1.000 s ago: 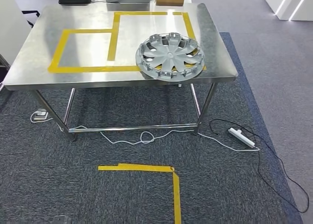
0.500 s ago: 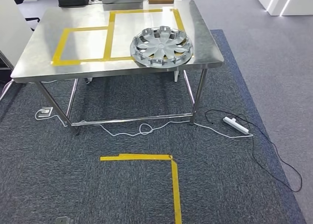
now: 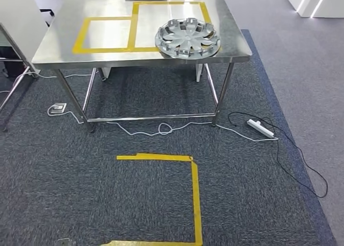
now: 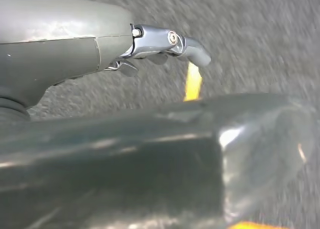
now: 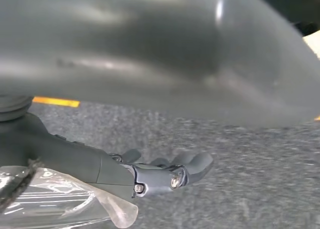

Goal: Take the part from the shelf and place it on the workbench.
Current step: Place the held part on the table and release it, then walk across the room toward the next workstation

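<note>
The steel workbench (image 3: 61, 44) has bare top over its left half inside the yellow tape rectangles (image 3: 106, 34), while the round silver hubcap (image 3: 187, 37) takes up the right front corner, its rim close to the front edge. On the dark grey carpet (image 3: 134, 197) in front, a thin white cable (image 3: 162, 129) loops between the table legs, and a white power strip (image 3: 262, 128) with a black cord (image 3: 302, 168) lies to the right. The carpet beside the yellow floor tape (image 3: 195, 195) is open.

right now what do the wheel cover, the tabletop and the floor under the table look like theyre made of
Wheel cover: likely moulded plastic with silver paint; even matte grey sheen, thin spokes with clips around the rim.
Workbench: looks like stainless steel, brushed; soft blurred reflections, shiny tubular legs.
Floor: carpet, dark grey speckled weave.
Yellow floor marking: seems to be adhesive tape, flat and slightly glossy.
</note>
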`<control>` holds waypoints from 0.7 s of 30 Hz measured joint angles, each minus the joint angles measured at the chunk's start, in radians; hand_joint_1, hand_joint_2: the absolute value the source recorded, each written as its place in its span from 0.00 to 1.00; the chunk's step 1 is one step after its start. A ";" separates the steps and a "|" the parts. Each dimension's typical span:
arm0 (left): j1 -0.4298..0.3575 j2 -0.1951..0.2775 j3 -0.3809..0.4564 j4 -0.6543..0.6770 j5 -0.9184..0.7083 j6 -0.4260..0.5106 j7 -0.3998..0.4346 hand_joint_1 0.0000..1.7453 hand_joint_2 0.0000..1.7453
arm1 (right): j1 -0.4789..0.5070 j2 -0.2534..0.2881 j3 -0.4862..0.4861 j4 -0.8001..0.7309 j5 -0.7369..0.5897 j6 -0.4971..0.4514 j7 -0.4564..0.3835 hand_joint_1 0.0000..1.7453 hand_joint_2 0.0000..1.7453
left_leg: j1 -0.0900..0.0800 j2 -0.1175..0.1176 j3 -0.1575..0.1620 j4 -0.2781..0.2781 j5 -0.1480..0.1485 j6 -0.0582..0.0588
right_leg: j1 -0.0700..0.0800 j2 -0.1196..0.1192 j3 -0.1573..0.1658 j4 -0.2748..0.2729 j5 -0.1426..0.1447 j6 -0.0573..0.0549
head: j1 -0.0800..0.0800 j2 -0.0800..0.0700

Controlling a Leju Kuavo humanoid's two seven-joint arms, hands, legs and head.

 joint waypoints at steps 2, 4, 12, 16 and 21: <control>0.001 0.001 0.005 0.000 0.000 0.002 0.000 0.00 0.00 | -0.002 0.000 -0.002 0.003 0.003 0.000 -0.001 0.00 0.00 | -0.003 -0.007 -0.040 0.001 0.030 0.001 | -0.001 0.002 -0.014 0.116 -0.073 -0.001 | 0.002 0.000; 0.001 0.000 0.007 0.000 0.000 0.004 0.000 0.00 0.00 | -0.004 -0.001 -0.003 0.004 0.008 0.001 -0.002 0.00 0.00 | -0.006 -0.017 -0.084 0.005 0.062 -0.002 | -0.001 0.005 0.007 0.174 -0.036 -0.006 | 0.002 0.000; 0.004 -0.005 0.033 0.000 -0.006 0.008 -0.004 0.00 0.00 | -0.021 -0.005 -0.014 0.028 0.046 0.003 -0.017 0.00 0.00 | -0.008 -0.088 -0.169 0.006 0.164 -0.036 | 0.004 0.068 0.296 -0.219 -0.009 -0.040 | 0.001 0.000; 0.012 -0.005 0.045 0.000 -0.008 0.009 -0.004 0.00 0.00 | -0.018 -0.008 -0.020 0.040 0.056 0.002 -0.020 0.00 0.00 | -0.002 -0.026 -0.205 0.159 -0.005 -0.051 | 0.006 0.000 0.252 -0.215 0.025 -0.064 | -0.009 0.000; 0.015 -0.006 0.059 0.000 -0.017 0.011 -0.008 0.00 0.00 | -0.021 -0.011 -0.023 0.048 0.077 -0.003 -0.029 0.00 0.00 | 0.004 0.005 -0.152 0.277 0.068 -0.061 | 0.009 -0.080 0.178 -0.176 0.048 -0.060 | -0.010 0.000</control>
